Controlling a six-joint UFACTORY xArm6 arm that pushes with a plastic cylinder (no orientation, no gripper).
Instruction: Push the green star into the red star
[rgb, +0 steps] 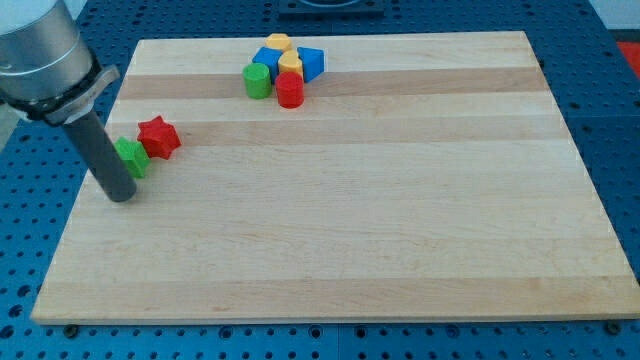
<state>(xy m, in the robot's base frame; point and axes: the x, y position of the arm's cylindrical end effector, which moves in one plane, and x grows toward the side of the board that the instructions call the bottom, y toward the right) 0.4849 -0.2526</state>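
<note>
The green star (132, 156) lies near the board's left edge, partly hidden behind my rod. The red star (159, 136) sits just up and to its right, touching it or nearly so. My tip (121, 194) rests on the board just below and left of the green star, right against it.
A cluster of blocks sits at the view's top middle: a green cylinder (258, 80), a red cylinder (290, 90), a yellow block (279, 43), another yellow block (291, 64), a blue block (266, 57) and a blue triangle (312, 64). The wooden board (350, 200) ends close to my tip's left.
</note>
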